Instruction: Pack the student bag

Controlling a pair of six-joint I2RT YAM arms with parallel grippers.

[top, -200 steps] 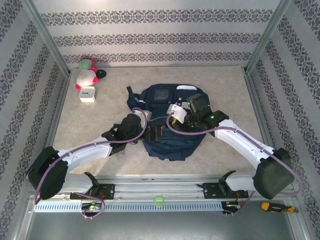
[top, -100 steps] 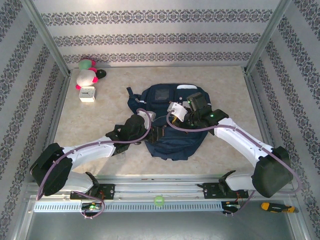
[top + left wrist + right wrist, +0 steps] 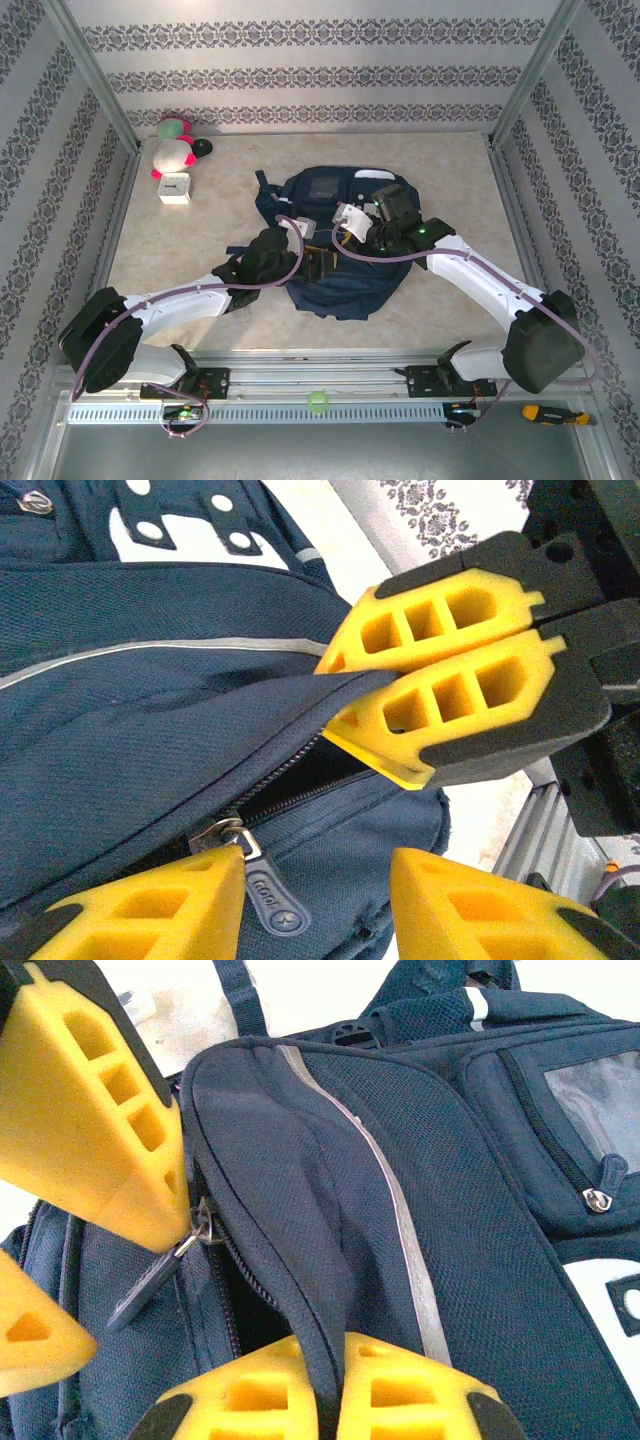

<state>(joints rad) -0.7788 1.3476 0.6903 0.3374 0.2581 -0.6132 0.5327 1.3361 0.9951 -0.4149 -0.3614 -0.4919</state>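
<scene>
The student bag, navy with a thin white stripe, lies flat in the middle of the table. Its main zip is partly undone, with a dark gap behind the slider. My right gripper is shut on the bag's flap edge and holds it up from the opening. My left gripper stands open just below the gap. The blue zipper pull hangs between its yellow fingers, against the left one. In the right wrist view the same pull dangles beside the left gripper's fingers.
A pink and white plush toy and a small white clock sit at the back left. A green ball rests on the front rail, and an orange-handled screwdriver lies at the front right. Metal frame posts stand at the table's sides.
My left gripper has moved up and right to the zip, its jaws narrowing then widening a little. The bag's near part has bunched and shifted. The right gripper keeps its hold on the flap.
</scene>
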